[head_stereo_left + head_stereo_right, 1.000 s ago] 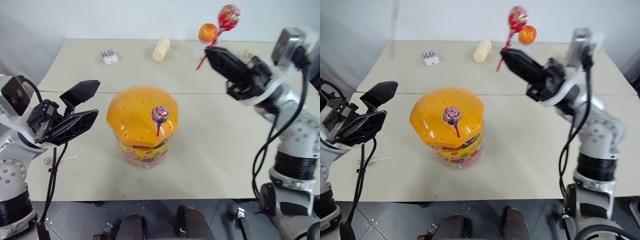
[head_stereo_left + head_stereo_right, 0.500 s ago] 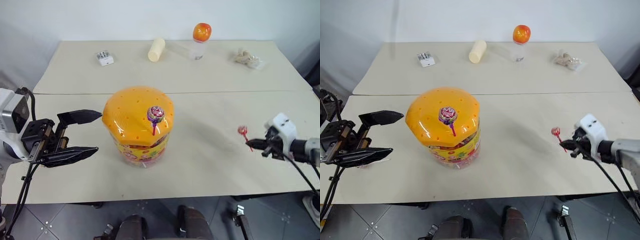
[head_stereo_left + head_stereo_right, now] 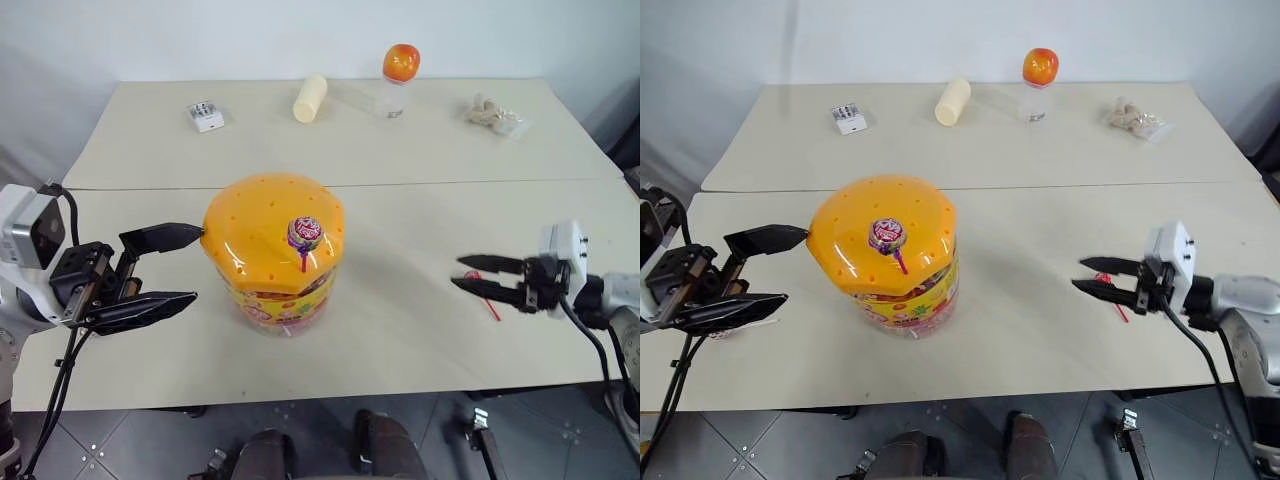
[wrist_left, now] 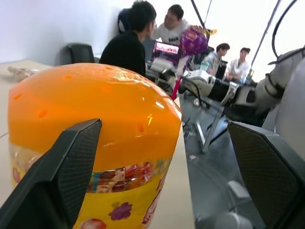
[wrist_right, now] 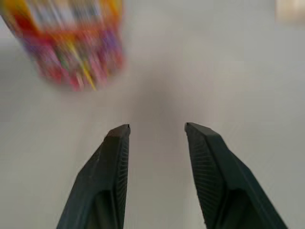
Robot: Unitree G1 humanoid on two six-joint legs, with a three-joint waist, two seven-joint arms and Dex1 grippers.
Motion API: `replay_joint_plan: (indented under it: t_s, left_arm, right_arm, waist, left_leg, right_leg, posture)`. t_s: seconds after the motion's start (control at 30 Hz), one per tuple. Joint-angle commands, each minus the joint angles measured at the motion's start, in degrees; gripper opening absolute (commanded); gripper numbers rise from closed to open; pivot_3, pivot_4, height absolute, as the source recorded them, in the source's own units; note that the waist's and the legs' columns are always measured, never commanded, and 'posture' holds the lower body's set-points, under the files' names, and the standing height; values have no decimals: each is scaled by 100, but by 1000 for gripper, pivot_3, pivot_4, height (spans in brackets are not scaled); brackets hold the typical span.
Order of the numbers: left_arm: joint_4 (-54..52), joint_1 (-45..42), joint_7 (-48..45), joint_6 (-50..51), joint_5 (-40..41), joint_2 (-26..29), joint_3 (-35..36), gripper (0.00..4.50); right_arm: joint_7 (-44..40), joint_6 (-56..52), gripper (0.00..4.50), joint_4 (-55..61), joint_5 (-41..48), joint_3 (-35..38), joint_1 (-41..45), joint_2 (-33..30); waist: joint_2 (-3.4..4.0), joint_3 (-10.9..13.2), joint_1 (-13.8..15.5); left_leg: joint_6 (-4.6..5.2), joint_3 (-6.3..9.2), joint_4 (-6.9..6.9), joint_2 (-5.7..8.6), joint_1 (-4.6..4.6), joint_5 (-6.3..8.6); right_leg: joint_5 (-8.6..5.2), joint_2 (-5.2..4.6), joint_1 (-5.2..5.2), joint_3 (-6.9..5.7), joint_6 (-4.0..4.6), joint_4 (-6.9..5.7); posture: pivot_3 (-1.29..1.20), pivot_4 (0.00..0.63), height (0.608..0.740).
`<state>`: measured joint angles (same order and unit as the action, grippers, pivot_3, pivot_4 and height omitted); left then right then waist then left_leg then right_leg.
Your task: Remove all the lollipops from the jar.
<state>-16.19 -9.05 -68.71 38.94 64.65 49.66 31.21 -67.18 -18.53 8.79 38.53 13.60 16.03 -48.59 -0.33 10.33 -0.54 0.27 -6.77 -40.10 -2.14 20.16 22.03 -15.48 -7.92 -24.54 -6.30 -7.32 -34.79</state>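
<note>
Jar (image 3: 272, 262): 1 lollipop (image 3: 304, 236) stuck in lid; both hands (image 3: 166, 269) (image 3: 472, 276) open, empty.

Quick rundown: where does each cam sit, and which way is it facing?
Left and right eye: on the head, looking down over the table; both arms show.
Left wrist: low beside the jar, aimed across its orange lid; own open left gripper frames it.
Right wrist: low over the tabletop, aimed at the jar; own right gripper parted.
All views share the jar; three share its lollipop.

Jar (image 3: 273, 262) upright, mid-table; lollipop (image 3: 304, 236) stuck in lid; another, apparently, on table (image 3: 490, 305).
</note>
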Motion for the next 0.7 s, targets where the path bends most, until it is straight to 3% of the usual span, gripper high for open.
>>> replay_joint_plan:
  t_s: [0.03, 0.33, 0.7]
  left_arm:
    - [118, -13, 215, -8, 210, -143, 265, 4500]
    - [53, -129, 468, 31, 290, -447, 91, 4500]
    - [132, -265, 272, -303, 133, -640, 157, 4500]
  right_arm:
    - [541, -474, 1922, 988, 808, -83, 668, 395]
    - [792, -559, 1922, 1485, 531, -1319, 2150, 1324]
    - [-290, -450, 1922, 1244, 217, -2125, 2770, 1425]
  waist:
    - [0, 0, 18]
    - [-4, -1, 43]
    - [-4, -1, 21]
  left_leg:
    - [-1, 2, 0, -1, 0, 1]
    - [-3, 20, 0, 7, 11, 3]
    - [-3, 20, 0, 6, 7, 3]
  right_leg:
    - [0, 0, -1, -1, 0, -3]
    - [0, -3, -5, -15, 0, -9]
    - [0, -2, -5, -19, 0, -16]
  posture:
    - [0, 150, 740]
    - [0, 150, 740]
    - [0, 150, 740]
